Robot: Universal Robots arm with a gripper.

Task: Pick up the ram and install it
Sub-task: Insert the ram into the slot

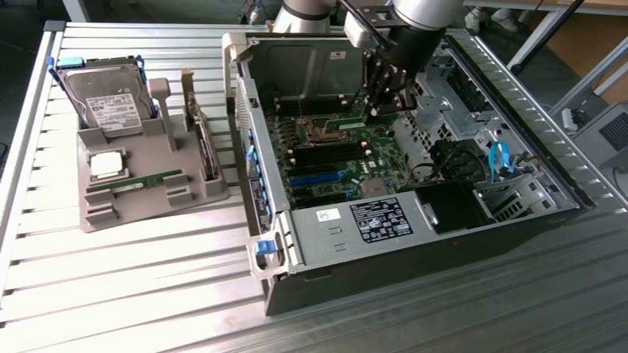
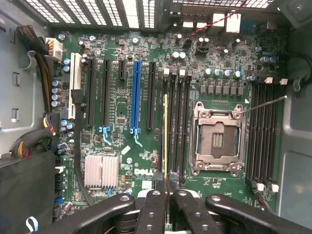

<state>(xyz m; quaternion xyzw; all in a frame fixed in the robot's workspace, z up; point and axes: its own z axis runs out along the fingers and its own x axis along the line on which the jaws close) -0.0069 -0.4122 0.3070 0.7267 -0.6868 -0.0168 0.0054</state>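
- One ram [image 2: 165,134] stick sits edge-on in our gripper [image 2: 165,187], fingers clamped on it, above the black slots [image 2: 176,122] beside the processor socket [image 2: 218,139].
- We judge installation under way; seating calls for exact alignment with a slot.

Even, fairly bright daylight-like light covered the exterior view, strongest on the slatted metal table [image 1: 128,287], whose ribs threw pale glare toward seven o'clock. The open computer case [image 1: 412,184] held soft shadow inside, darkest around four o'clock of its interior. The arm overhead cast a dim patch on the motherboard [image 1: 343,158]. In the wrist view the board was lit flatly and sharp at centre; the vent grille [image 2: 97,9] at twelve o'clock blew out white, and the black gripper [image 2: 165,195] at six o'clock looked softly blurred.
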